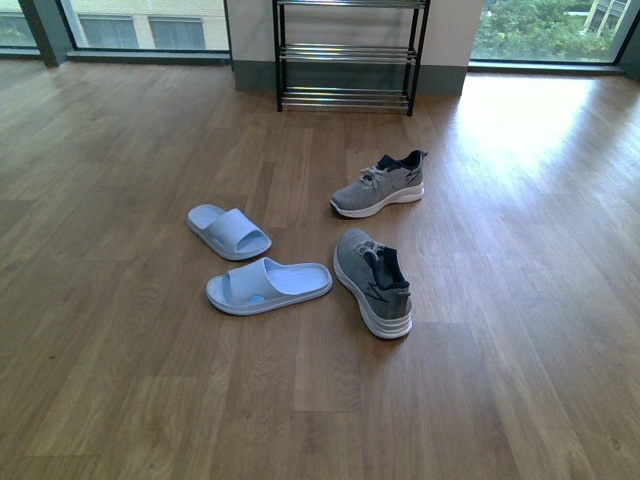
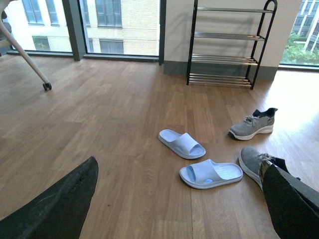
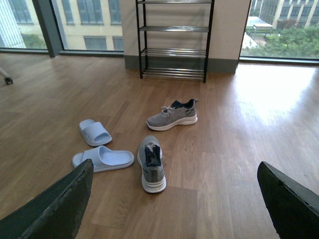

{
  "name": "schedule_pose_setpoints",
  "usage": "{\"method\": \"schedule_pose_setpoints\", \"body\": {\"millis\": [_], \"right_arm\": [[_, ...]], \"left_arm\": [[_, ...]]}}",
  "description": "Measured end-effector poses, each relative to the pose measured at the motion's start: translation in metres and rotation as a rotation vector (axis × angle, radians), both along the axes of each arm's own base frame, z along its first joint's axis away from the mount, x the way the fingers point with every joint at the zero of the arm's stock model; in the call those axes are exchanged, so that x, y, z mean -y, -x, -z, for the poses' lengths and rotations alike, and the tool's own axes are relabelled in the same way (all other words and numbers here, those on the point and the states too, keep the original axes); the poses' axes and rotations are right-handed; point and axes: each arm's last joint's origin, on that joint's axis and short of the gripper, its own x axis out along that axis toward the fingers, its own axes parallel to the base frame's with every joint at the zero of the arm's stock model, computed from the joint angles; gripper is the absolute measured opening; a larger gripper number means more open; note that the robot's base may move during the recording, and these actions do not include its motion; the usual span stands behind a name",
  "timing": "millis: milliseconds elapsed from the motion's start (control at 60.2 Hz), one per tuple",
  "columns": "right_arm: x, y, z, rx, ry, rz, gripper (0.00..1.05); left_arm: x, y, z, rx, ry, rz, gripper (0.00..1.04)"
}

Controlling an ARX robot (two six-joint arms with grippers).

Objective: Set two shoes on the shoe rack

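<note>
Front view puts the far sneaker (image 1: 380, 185) on the wood floor (image 1: 120, 350), well short of the shoe rack (image 1: 345, 97) at the far end; the near sneaker (image 1: 375, 280) lies just right of two blue slippers (image 1: 268, 285); my left claw (image 2: 179, 164) and right claw (image 3: 175, 166) gape wide, each holding nothing.
</note>
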Motion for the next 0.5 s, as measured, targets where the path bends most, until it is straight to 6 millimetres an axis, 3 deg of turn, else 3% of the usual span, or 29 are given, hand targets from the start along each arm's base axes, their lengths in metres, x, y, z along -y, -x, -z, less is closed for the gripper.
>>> {"method": "schedule_pose_setpoints", "body": {"millis": [498], "right_arm": [[0.0000, 0.0000, 0.0000, 0.000, 0.000, 0.000, 0.95]], "left_arm": [[0.0000, 0.0000, 0.0000, 0.000, 0.000, 0.000, 0.95]]}}
